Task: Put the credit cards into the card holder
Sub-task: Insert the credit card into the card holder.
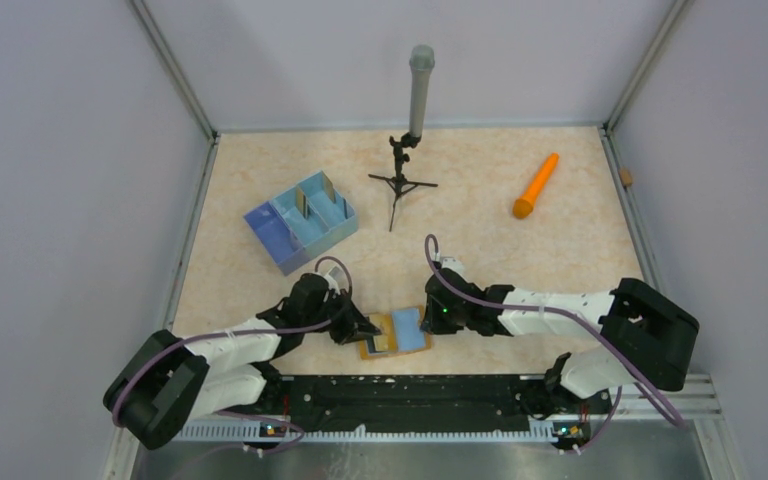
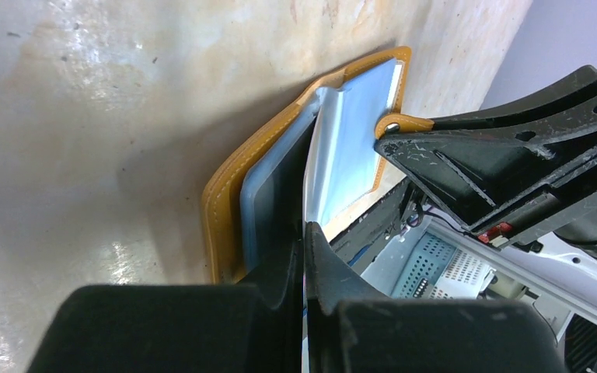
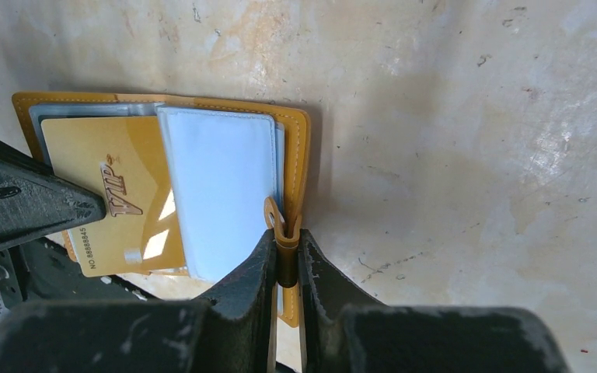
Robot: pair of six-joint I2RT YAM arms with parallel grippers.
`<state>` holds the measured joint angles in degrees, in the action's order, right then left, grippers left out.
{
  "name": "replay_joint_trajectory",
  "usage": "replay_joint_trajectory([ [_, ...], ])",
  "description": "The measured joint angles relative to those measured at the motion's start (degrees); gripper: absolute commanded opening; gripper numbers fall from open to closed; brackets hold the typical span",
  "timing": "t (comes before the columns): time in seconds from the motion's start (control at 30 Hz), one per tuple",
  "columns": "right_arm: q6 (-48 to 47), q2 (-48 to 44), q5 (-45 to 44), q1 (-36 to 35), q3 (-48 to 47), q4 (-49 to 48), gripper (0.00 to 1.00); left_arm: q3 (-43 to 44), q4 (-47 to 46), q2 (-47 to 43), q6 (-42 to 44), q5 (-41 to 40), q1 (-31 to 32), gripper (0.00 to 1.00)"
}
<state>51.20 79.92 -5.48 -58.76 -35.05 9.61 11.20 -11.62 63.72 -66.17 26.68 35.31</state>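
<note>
The card holder point(image 1: 397, 335) is shown lying open on the surface point(image 1: 520, 270) near its front edge, between the two arms. Its snap tab point(image 3: 283, 233) is pinched by the right claw point(image 1: 426, 318), whose fingers are pressed together on it. The left claw point(image 2: 304, 237) is nearly closed on a thin sheet seen edge-on, apparently the gold credit card point(image 3: 116, 202) marked "VIP", which is set partly into the pocket opposite the tab. Two further cards point(image 1: 301, 203) are seen upright in the blue tray point(image 1: 272, 238).
</note>
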Motion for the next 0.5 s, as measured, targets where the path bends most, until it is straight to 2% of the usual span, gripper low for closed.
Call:
replay_joint_trajectory([
  [0.33, 0.0, 0.1, 0.0, 0.0, 0.0, 0.0, 0.0, -0.9, -2.4, 0.0, -0.6, -0.2, 0.0, 0.0],
  [0.5, 0.0, 0.5, -0.2, 0.0, -0.5, 0.3, 0.0, -3.1, -3.9, -3.5, -1.3, -0.7, 0.0, 0.0],
])
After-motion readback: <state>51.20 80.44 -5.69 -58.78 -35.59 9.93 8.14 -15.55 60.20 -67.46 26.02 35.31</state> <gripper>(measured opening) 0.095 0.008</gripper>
